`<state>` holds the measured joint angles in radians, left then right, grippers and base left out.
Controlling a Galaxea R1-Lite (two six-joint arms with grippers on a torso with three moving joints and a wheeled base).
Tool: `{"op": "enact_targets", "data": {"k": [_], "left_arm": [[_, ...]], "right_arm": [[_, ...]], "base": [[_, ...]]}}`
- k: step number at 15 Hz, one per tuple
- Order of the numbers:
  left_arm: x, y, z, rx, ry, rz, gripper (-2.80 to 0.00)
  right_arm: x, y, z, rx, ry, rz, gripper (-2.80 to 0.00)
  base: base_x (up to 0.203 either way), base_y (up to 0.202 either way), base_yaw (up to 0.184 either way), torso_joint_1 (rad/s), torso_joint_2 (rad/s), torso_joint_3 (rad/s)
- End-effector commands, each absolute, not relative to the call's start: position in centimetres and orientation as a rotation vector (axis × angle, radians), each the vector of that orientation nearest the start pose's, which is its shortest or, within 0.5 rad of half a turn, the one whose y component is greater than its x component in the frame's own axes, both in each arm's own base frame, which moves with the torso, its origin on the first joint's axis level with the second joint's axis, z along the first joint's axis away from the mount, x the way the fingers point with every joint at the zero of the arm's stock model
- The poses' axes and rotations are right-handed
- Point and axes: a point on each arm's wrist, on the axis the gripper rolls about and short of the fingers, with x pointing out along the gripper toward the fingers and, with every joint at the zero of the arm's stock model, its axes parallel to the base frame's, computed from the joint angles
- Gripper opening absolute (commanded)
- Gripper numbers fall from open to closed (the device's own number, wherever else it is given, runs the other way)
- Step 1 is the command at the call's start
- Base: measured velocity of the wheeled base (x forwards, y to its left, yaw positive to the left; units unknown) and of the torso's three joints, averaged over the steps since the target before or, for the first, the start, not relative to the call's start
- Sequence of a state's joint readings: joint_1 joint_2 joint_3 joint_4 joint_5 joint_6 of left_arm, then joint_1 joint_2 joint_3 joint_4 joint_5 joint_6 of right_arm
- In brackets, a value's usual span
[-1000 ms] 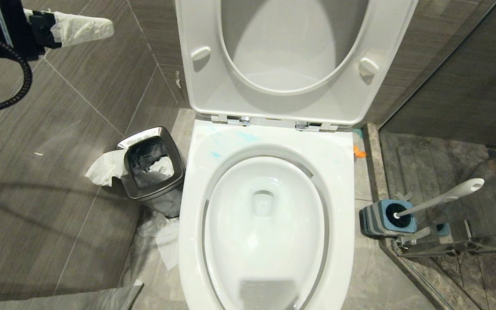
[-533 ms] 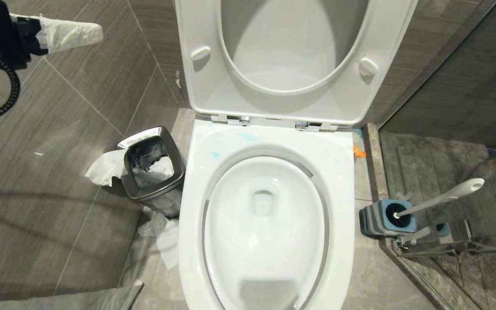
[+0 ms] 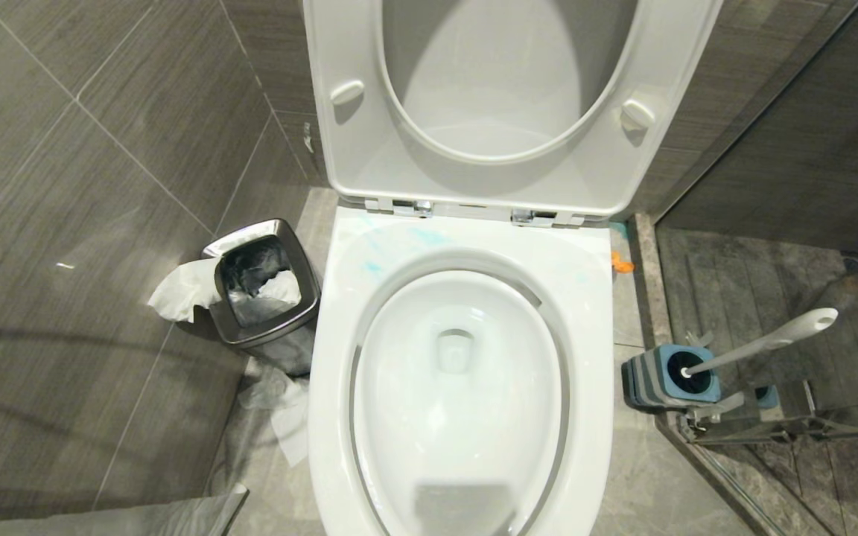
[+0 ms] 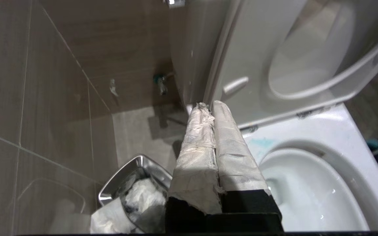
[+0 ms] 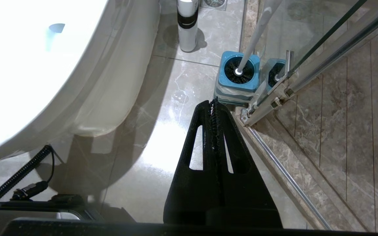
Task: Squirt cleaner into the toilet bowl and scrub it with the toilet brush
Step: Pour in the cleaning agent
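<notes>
Grey-tiled bathroom. Toilet bowl (image 3: 459,387), centre of head view, seat and lid raised. Toilet brush (image 3: 764,342), right, standing in blue-grey holder (image 3: 667,376). Steel bin (image 3: 265,290), left, stuffed with tissue. Left gripper (image 4: 208,106): wrapped fingers pressed together, empty. Right gripper (image 5: 213,101): fingers closed, empty, above floor near holder.

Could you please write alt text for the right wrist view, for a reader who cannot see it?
The right gripper, shut and empty, points down at a marble floor toward the toilet brush, which stands in its blue holder beside a glass shower door. The white toilet bowl fills the other side of the picture.
</notes>
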<state>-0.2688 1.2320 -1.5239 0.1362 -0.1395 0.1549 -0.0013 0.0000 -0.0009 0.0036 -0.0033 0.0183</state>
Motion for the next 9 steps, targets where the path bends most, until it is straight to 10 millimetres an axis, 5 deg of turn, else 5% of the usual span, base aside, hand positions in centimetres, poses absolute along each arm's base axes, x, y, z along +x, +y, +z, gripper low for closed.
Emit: {"op": "enact_targets", "data": {"k": [1, 6, 9], "left_arm": [[12.3, -3.9, 44.2, 0.13, -0.278, -0.389, -2.8], [7.9, -2.6, 46.9, 0.121, -0.34, -0.38, -2.8], [2.2, -0.9, 45.9, 0.076, -0.301, -0.38, -2.8]], "right_arm": [[-2.3, 0.0, 7.5, 0.018, 0.002, -0.004, -2.8], [-2.3, 0.0, 7.5, 0.018, 0.004, -0.005, -2.8], [-2.3, 0.0, 7.5, 0.018, 0.004, -0.004, -2.8]], "base": [[0.0, 0.0, 0.0, 0.0, 0.0, 0.0], [0.0, 0.0, 0.0, 0.0, 0.0, 0.0], [0.0, 0.0, 0.0, 0.0, 0.0, 0.0]]}}
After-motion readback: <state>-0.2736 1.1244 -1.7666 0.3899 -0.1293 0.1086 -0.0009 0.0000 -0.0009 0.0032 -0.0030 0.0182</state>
